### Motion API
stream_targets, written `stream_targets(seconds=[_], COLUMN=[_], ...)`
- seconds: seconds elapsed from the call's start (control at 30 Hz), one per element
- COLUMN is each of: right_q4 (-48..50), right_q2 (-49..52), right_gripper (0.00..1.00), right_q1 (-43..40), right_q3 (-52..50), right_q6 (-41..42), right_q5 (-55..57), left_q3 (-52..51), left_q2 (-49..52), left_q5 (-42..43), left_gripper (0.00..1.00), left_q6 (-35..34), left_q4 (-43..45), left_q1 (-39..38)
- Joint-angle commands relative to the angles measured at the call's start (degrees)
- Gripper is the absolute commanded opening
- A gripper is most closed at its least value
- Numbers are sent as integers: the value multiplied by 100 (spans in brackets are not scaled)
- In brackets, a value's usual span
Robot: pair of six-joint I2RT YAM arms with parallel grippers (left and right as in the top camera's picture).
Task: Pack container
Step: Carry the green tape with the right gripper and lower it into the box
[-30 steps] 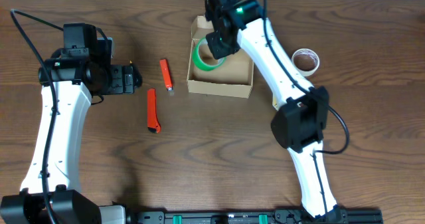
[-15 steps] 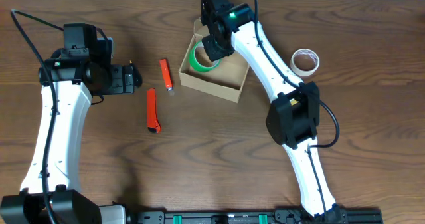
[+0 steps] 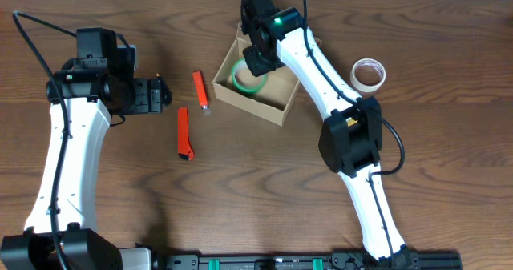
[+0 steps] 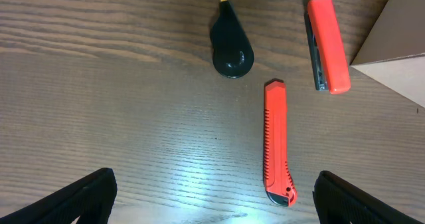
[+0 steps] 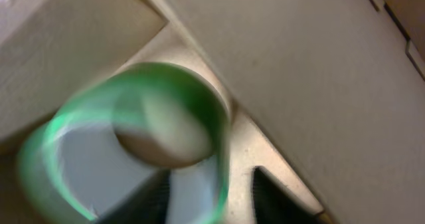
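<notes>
The overhead view shows the container (image 3: pixel 268 94) lying skewed on the wooden table (image 3: pixel 449 158), toward the far edge, with its top open. A green tape roll (image 3: pixel 248 78) sits inside at the left end. The right gripper (image 3: pixel 260 60) hangs directly over that roll, within the box's outline, but the arm hides its jaws from above. The right wrist view shows what the overhead cannot: two dark fingers (image 5: pixel 272 191) stand apart at the lower edge, with the roll's rim between them against the cardboard wall. The picture is blurred, so whether they pinch the roll cannot be told. A pale tape roll (image 3: pixel 369 74) lies apart to the right of the box and shows only in the overhead view. The left gripper (image 4: pixel 212 184) is spread wide and holds nothing, hovering over bare wood. Its camera alone shows clearly a small black teardrop-shaped object (image 4: pixel 231 50), and also shows an orange box cutter (image 4: pixel 277 141), a short orange tool (image 4: pixel 327 41) and one corner of the box.
</notes>
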Motion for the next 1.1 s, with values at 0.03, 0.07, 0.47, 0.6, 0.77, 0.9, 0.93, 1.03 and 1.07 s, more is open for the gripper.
stream_targets(seconds=[0.03,0.07,0.47,0.6,0.77,0.9,0.93,1.03,1.07], right_q4=[-2,-4,-527,-581,-525,-444,-431,-361,-352], right_q2=[15,15,-339,-393,-393,-393,-393,-393,-393], right_gripper=[52,52,53,54,55,55,55,55,54], right_q1=[70,70,50,-2,-264,-597,-684,-874,-911], right_q3=[0,0,160,160,160,160,160,160,160], right_q6=[-39,-39,-188,-188,-188,-190,-195,-337,-442], right_q5=[4,4,168,396,629,629,629,623,601], left_q3=[101,101,101,101,101,101,101,101,101], left_q2=[31,31,31,31,31,31,31,31,31], left_q5=[-39,-39,-39,-39,-42,-39,-39,-39,-39], left_gripper=[95,95,95,96,95,95,95,95,95], left_q6=[118,118,118,118,120,118,118,118,118], left_q4=[-17,-17,-17,-17,-17,-17,-17,-17,-17], left_q1=[39,39,39,39,39,39,39,39,39])
